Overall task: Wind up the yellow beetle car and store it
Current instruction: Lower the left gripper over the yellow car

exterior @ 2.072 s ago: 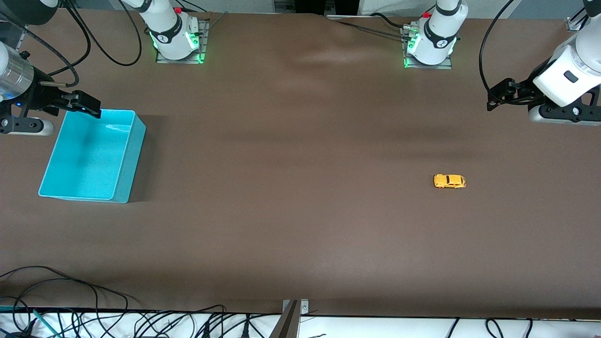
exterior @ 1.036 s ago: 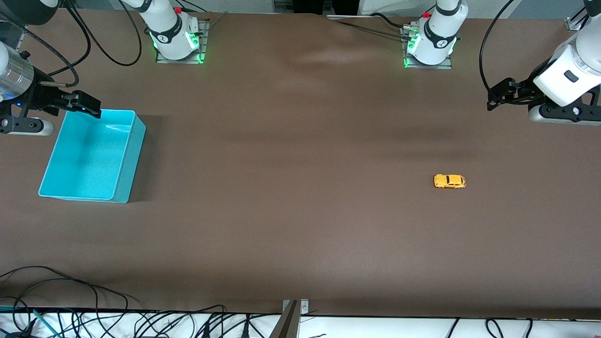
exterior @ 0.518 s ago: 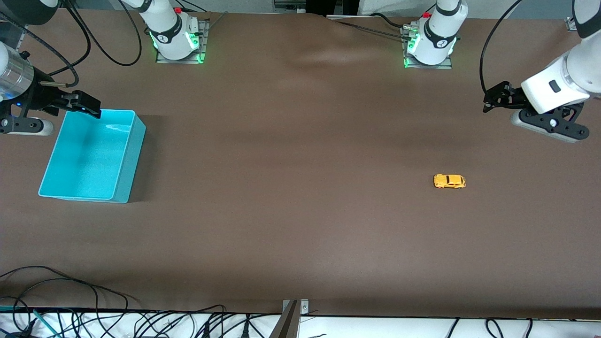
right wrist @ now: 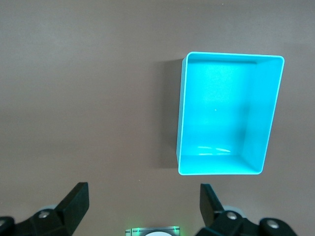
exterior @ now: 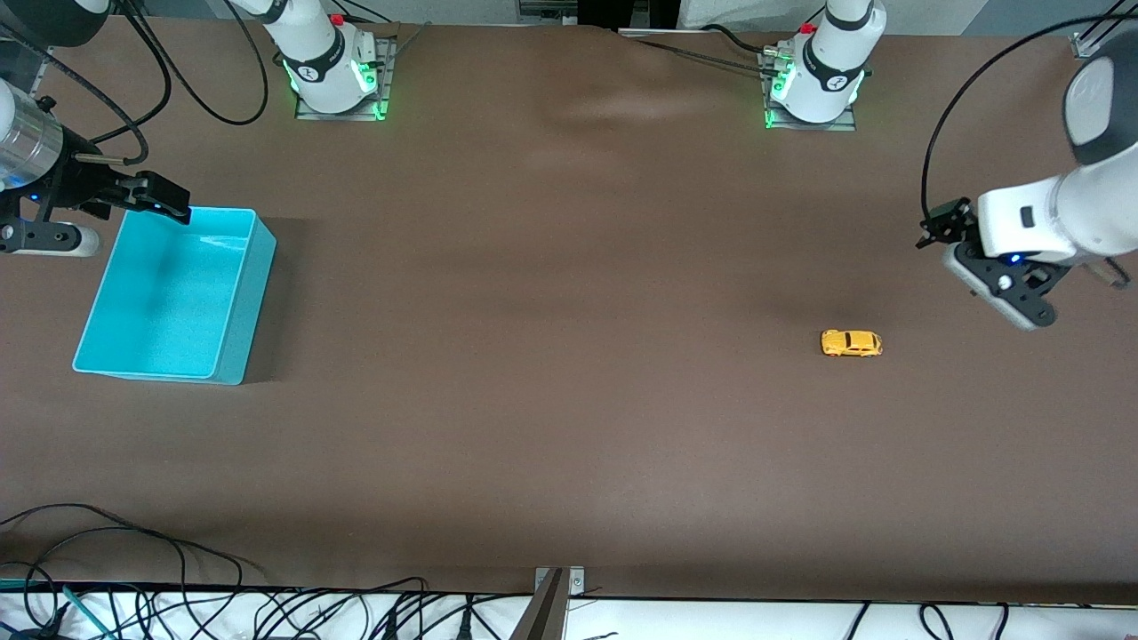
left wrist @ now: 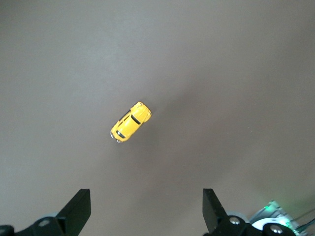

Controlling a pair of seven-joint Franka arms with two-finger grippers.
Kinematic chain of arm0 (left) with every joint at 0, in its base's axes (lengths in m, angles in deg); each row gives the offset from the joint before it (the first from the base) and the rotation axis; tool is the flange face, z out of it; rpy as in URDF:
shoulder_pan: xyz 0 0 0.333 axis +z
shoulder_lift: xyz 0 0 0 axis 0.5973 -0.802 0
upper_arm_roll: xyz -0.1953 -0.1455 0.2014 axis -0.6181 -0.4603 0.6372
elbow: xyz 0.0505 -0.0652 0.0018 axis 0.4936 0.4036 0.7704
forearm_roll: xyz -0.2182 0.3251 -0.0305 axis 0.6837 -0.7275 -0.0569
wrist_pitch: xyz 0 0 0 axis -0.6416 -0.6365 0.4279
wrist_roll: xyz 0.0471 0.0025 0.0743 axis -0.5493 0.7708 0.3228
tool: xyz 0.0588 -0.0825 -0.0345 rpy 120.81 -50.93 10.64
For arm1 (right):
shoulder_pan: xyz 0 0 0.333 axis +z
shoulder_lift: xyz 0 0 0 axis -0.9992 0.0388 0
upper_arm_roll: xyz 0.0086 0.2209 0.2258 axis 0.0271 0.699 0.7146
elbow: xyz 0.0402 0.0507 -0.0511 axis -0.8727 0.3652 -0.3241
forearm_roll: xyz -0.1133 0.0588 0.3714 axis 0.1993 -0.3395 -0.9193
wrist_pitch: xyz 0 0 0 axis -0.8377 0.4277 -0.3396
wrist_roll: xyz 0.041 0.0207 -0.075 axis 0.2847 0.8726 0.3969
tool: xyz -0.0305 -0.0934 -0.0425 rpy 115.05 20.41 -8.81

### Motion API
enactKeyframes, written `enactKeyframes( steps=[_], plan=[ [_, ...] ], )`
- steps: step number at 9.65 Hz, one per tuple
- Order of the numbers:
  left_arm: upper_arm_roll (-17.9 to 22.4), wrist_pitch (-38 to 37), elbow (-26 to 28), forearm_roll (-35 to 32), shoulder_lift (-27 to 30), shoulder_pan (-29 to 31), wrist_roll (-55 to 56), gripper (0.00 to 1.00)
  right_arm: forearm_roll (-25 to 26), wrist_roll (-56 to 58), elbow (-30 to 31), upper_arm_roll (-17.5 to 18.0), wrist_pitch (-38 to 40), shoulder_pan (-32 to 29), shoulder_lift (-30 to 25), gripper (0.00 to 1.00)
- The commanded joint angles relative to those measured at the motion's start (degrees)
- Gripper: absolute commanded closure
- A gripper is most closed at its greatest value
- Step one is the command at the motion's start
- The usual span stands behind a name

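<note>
I had the left gripper [exterior: 933, 233] up over bare table [exterior: 569, 427] toward the left arm's end, its fingers spread wide and holding nothing; in the left wrist view both fingertips [left wrist: 78, 209] framed open table with the car [left wrist: 130, 128] lying between and ahead of them. The car [exterior: 851, 343] sat on its wheels on the table, toward the left arm's end, well apart from the bin [exterior: 242, 320], which stood empty at the right arm's end. Nothing touched the car.

The right gripper [exterior: 169, 197] waited over the bin's rim corner nearest the right arm's base, fingers wide apart and empty; its wrist view looked down into the bin [right wrist: 224, 169].

By my reading, the step in hand was the approach: the left arm was lining up on the car, and neither the winding nor the storing was begun. The next move, as I judged it, called for bringing the gripper over the car, turning the wrist so the fingers would close across the body's narrow width, then coming down low enough to pinch so small a toy without striking the table. The car sat diagonal in the wrist view, so some rotation looked needed. A rolling toy could scoot if one finger touched first, so I would want to close evenly.
</note>
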Motion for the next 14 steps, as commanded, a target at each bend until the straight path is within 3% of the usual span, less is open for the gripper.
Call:
enactKeyframes(
  steps=[1,4,5,7,10,14],
  plan=[
    [-0.4,5.8,3.1,-1.0,-3.2,0.2,-9.9,0.00,-0.1,0.0,-1.4,-0.1,1.2,0.1,0.4,0.00],
    [-0.4,23.2,14.5,-2.1,-3.7,0.7,-20.4,0.00,0.0,2.1,-1.4,-0.5,4.8,0.0,0.3,0.00],
    [-0.4,28.8,17.4,-5.1,-4.8,0.7,-22.2,0.00,0.1,2.0,-1.4,-0.6,4.8,-0.1,0.3,0.00],
    [-0.4,35.2,19.5,-6.7,-9.4,2.0,-26.5,0.00,0.1,1.2,-2.0,-0.4,4.0,-0.3,0.5,0.00],
    [-0.6,41.9,19.4,-6.2,-15.1,4.2,-36.4,0.00,0.3,1.5,-3.7,-0.5,4.0,-0.4,1.3,0.00],
    [-3.2,42.0,22.3,-6.0,-15.1,5.0,-39.9,0.00,-0.3,1.2,-7.0,-0.8,3.3,-0.6,1.2,0.00]
  ],
)
